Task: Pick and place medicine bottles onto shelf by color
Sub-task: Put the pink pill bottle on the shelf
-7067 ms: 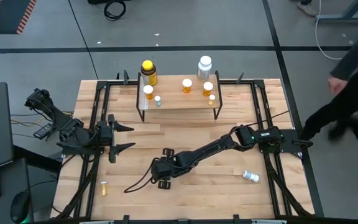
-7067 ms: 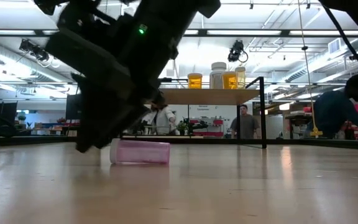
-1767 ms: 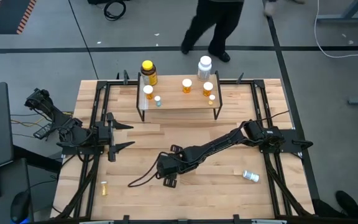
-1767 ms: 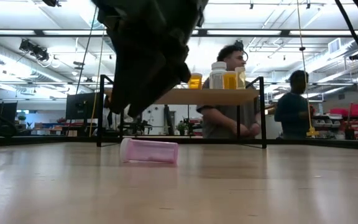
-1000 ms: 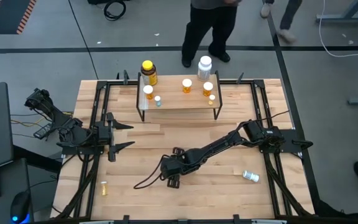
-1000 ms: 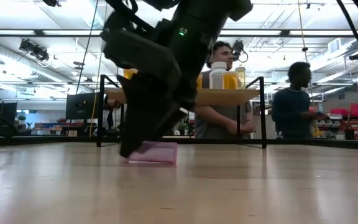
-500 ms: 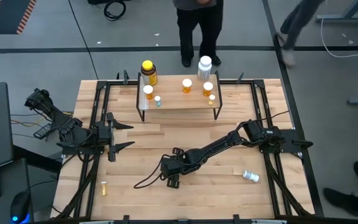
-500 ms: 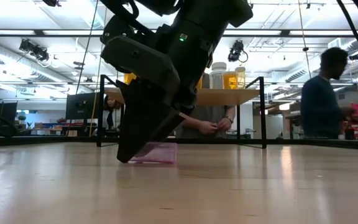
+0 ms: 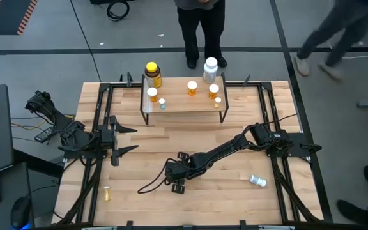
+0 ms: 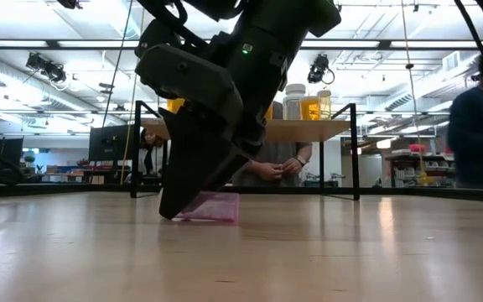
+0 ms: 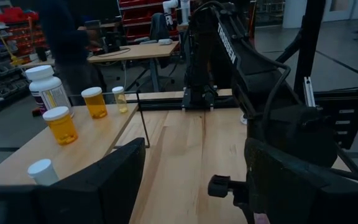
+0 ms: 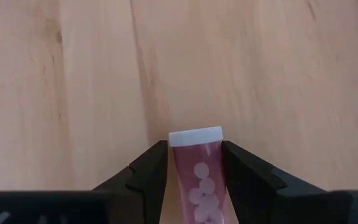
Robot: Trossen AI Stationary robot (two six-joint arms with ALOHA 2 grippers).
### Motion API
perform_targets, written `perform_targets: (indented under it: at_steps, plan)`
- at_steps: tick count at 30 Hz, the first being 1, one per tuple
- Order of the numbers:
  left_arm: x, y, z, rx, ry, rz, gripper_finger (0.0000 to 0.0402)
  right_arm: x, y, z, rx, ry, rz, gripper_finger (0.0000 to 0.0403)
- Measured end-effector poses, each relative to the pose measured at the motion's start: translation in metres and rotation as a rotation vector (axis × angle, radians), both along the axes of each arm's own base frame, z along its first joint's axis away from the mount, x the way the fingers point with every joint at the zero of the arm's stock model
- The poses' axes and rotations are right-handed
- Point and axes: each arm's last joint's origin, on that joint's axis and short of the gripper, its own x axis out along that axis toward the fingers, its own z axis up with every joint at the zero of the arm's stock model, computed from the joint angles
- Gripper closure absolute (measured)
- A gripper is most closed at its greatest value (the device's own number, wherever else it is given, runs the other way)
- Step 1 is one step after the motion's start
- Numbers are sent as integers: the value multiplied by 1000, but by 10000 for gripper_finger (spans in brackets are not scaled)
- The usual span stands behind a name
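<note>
Right gripper (image 12: pixel 194 163) is down on the tabletop mid-table, fingers either side of the small pink translucent vial with a white cap (image 12: pixel 196 173), which lies on its side on the light wooden table (image 9: pixel 235 191). Fingers look snug against the vial walls, closed about halfway; can't confirm from the frames that it's a firm grip. Left gripper (image 9: pixel 128 140) is parked at the left side, wide open and empty.

Risks as I read them: round vial on its side could roll or squirt out as the fingers squeeze. Lifted horizontal, it needs reorienting before it stands on the low wooden-plank shelf on black legs (image 9: pixel 184 102) at the far edge, already crowded with bottles.
</note>
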Motion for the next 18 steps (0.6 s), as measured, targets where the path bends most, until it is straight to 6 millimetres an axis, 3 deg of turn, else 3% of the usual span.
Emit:
perform_targets:
  at_steps: [18]
  plan:
    - [0,0,0,-8,-1,1,118,2,-1,1,28,-15,-23,267]
